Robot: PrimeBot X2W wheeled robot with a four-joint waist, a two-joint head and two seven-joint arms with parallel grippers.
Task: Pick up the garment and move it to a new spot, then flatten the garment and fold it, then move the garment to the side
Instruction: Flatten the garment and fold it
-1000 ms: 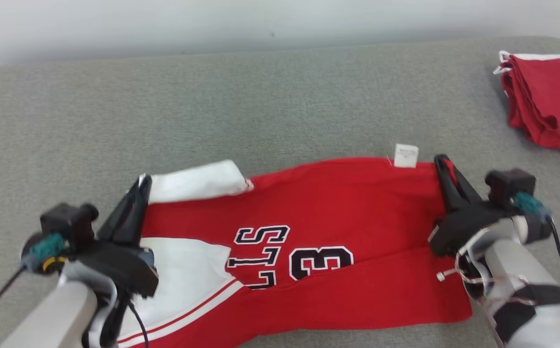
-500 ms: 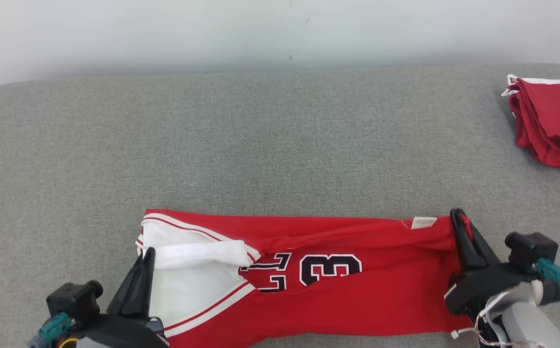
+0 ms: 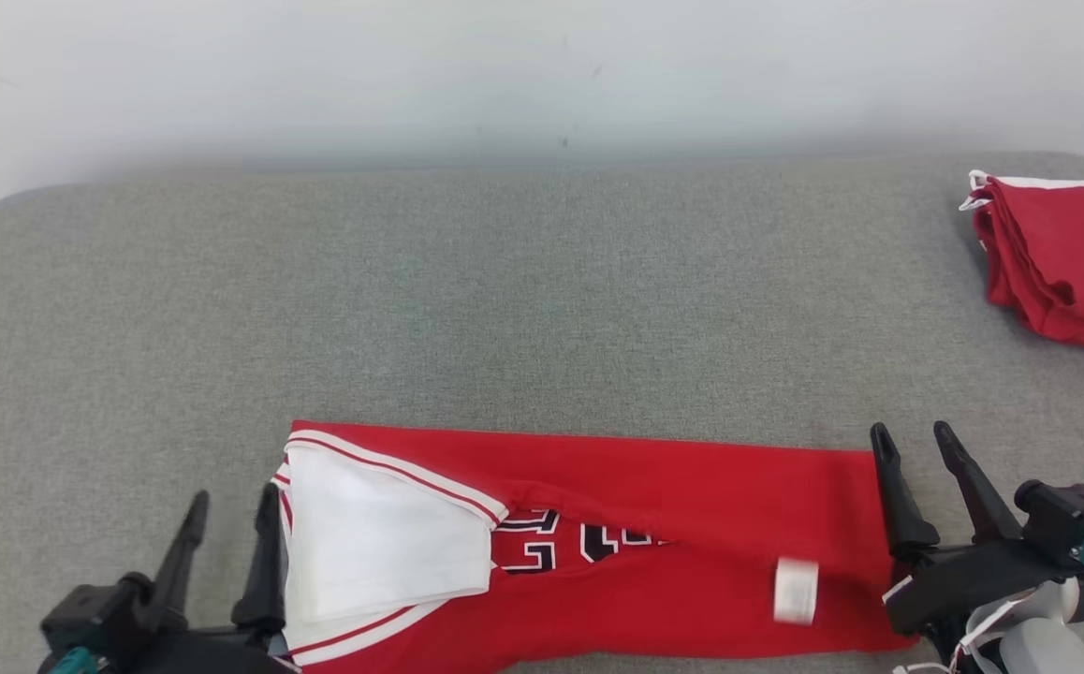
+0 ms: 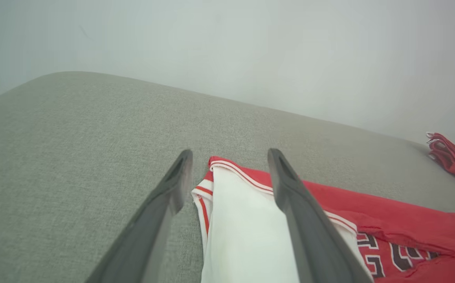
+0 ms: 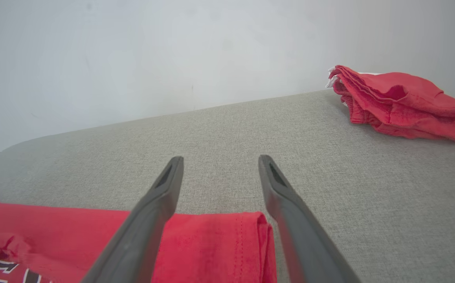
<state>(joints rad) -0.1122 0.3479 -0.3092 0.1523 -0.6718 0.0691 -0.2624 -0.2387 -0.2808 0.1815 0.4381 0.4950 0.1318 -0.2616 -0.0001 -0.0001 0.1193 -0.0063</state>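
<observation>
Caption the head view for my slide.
Left gripper and right gripper, jaws open, at either end of the folded red jersey on a grey surface; red garments piled far right.

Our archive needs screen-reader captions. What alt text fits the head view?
A red-and-white garment lies folded on a grey surface, the open left tool and open right tool at its two ends. A red pile sits far right.
</observation>
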